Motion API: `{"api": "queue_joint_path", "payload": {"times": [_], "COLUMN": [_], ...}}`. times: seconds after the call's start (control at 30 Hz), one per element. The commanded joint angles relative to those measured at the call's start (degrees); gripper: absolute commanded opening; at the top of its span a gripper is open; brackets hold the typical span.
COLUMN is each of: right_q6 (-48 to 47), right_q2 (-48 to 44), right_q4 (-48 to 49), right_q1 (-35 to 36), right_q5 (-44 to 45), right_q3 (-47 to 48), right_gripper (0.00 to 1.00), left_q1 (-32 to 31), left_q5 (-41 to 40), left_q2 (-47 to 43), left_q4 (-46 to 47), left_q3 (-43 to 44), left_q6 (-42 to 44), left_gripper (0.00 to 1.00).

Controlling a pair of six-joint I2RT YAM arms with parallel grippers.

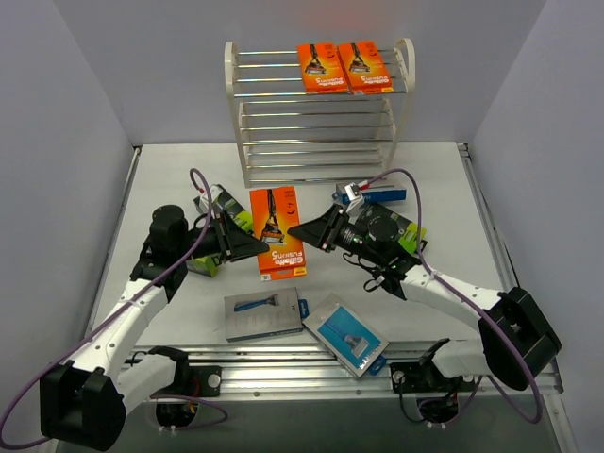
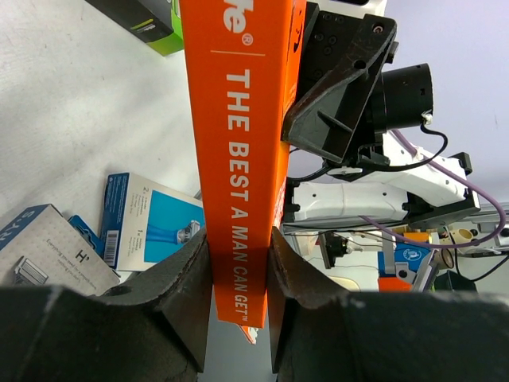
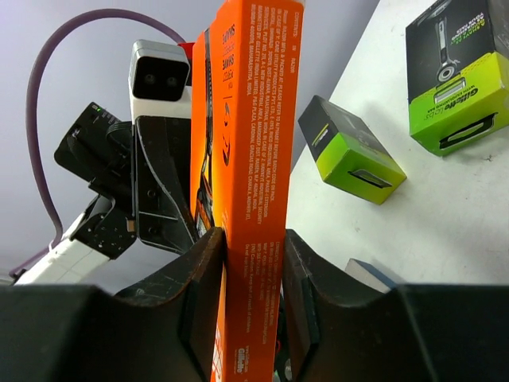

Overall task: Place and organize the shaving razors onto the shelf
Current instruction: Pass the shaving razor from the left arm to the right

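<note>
An orange razor pack [image 1: 276, 231] is held up over the middle of the table, between both grippers. My left gripper [image 1: 257, 247] is shut on its left edge, with both pads pressed on the card [image 2: 238, 159]. From the right, my right gripper [image 1: 300, 232] clamps the opposite edge, its jaws against both faces of the pack [image 3: 250, 159]. Two more orange packs [image 1: 322, 68] [image 1: 365, 66] lie side by side on the top tier of the white shelf [image 1: 229, 66]. The lower tiers hold nothing.
Two blue/grey flat packs [image 1: 265, 314] [image 1: 349, 336] lie near the front edge. A third blue pack [image 1: 382, 193] lies behind the right arm. Black-and-green boxes [image 1: 226, 203] [image 1: 408, 236] sit under each arm's wrist. In the right wrist view two green boxes [image 3: 354, 151] [image 3: 457, 72] rest on the table.
</note>
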Motion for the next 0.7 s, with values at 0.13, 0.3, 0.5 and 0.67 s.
{"api": "queue_joint_path", "payload": {"times": [0.13,0.3,0.5,0.67], "right_q6": [2.1,3.3,4.4,5.3], "right_q2": [-0.5,-1.0,-0.4,-0.3], "right_q4": [7.8,8.0,8.1,8.7], "right_q1": [0.7,0.6,0.6,0.6], "right_q5": [-2.7,-1.4,-0.7,-0.1], "right_q3": [-0.7,-1.3,-1.1,-1.5], "right_gripper": [0.01,0.00,0.00,0.00], "left_q1": [-0.1,-0.1,0.0,0.0], "left_q5": [-0.6,-4.8,-11.7,-17.4], "left_q2": [0.1,-1.9,-3.7,-4.4], "left_q4": [2.3,-9.6,-21.5,-28.6], "left_q3": [0.9,4.6,10.1,13.8], "left_q6": [0.8,7.4,14.8,17.9], "left_gripper": [0.28,0.55,0.70,0.74]}}
